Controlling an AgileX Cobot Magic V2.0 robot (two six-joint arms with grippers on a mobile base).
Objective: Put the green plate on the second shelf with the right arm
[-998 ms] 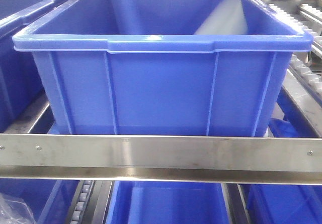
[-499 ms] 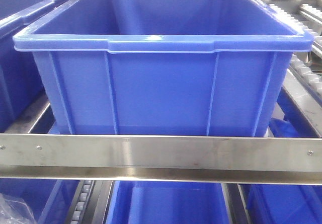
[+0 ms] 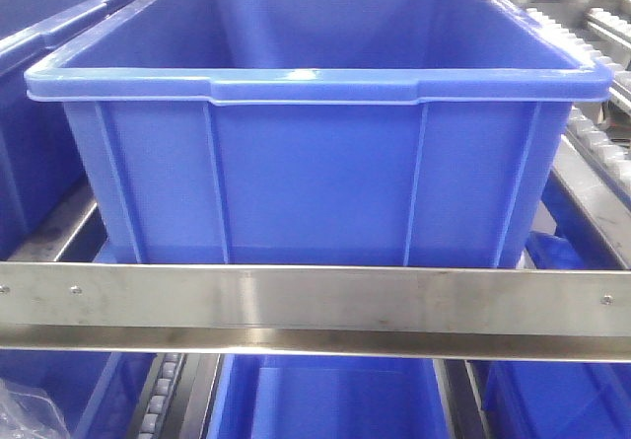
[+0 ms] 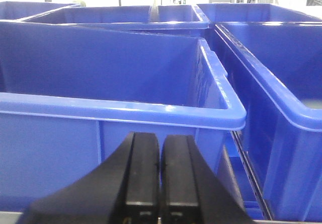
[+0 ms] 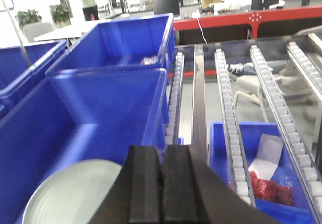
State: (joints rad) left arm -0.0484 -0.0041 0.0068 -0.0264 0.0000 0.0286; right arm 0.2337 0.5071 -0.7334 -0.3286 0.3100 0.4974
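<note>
Plate (image 5: 70, 194) inside blue bin (image 5: 30, 133)

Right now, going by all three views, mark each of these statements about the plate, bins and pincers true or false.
1. The green plate lies on the floor of a blue bin. True.
2. The right pincer is shut on the plate. False: its jaws are pressed together on nothing, with the plate below and to one side.
3. The left pincer is wide open. False: its fingers meet.
4. The front view shows a steel rail across the front of a blue crate. True.
5. Red items lie in a lower bin beneath the roller tracks. True.
</note>
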